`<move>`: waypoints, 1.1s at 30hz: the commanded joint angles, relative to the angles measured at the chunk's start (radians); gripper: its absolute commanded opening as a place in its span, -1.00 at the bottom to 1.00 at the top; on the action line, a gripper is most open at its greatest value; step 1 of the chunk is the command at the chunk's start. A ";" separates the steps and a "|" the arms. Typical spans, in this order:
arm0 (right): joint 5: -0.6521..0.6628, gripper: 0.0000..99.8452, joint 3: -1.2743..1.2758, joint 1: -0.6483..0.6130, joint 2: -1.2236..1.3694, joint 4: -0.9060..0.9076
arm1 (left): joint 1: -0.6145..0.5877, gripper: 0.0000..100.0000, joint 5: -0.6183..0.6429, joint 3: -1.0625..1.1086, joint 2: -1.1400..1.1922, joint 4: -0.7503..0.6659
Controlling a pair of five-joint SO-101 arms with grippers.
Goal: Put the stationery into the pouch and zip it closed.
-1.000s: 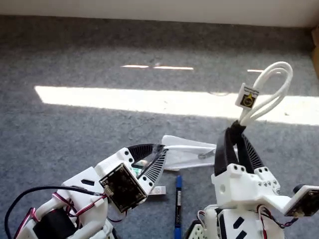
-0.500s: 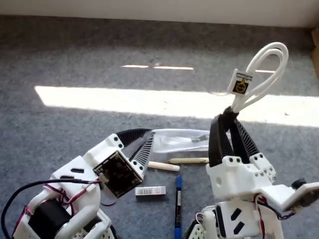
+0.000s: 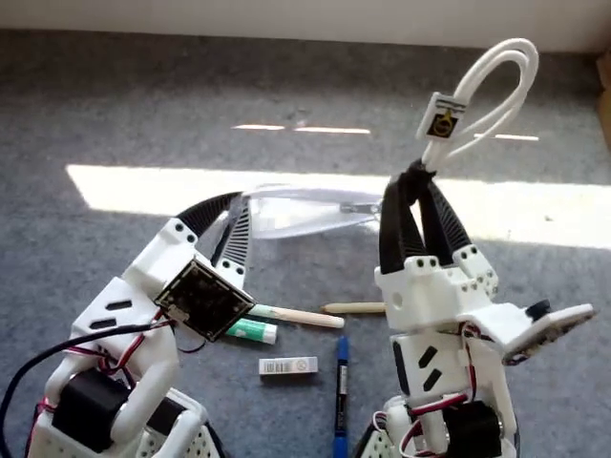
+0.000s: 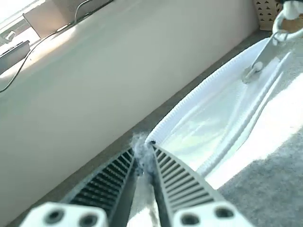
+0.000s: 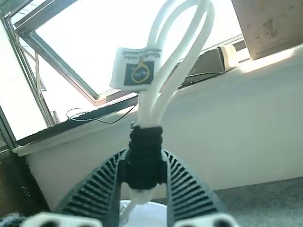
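Both arms have carried the pouch [image 3: 305,215] up and away from me since a second ago. The glue stick and the two wooden sticks it had covered now lie bare on the bench [image 3: 115,258].

Nearest me, a blue pen [image 3: 341,396] lies pointing away, and a small white labelled block [image 3: 288,366] sits just beside it on its left. Past those is the green-and-white glue stick [image 3: 253,331]. A pale wooden stick [image 3: 298,317] lies just beside it, and a second stick [image 3: 355,307] lies close to the right arm. All the stationery I can see is on the bench, outside the pouch.

Farther out, the left gripper [image 3: 237,198] has its jaws pinched tight on the pouch's left end, right at the zip. The clear pouch stretches from there toward the right gripper [image 3: 412,179]. That gripper's jaws are clamped on the black-wrapped base of a white cord [image 3: 496,86], which loops upward and carries a small tag [image 3: 441,119]. Beyond both grippers, a strip of sunlight [image 3: 143,186] crosses the bench.
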 commanded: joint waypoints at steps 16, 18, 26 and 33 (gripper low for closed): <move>-0.005 -0.99 0.101 -0.191 0.107 0.110 | -0.088 -0.96 -0.092 0.163 -0.007 0.058; -0.005 -0.99 0.102 -0.191 0.076 0.130 | -0.090 -0.84 -0.078 0.140 -0.007 0.118; -0.006 -0.99 0.111 -0.189 0.008 0.157 | -0.194 -0.58 0.123 -0.074 0.004 0.361; -0.009 -0.99 0.111 -0.189 0.007 0.157 | -0.278 -0.58 0.123 -0.004 0.004 0.393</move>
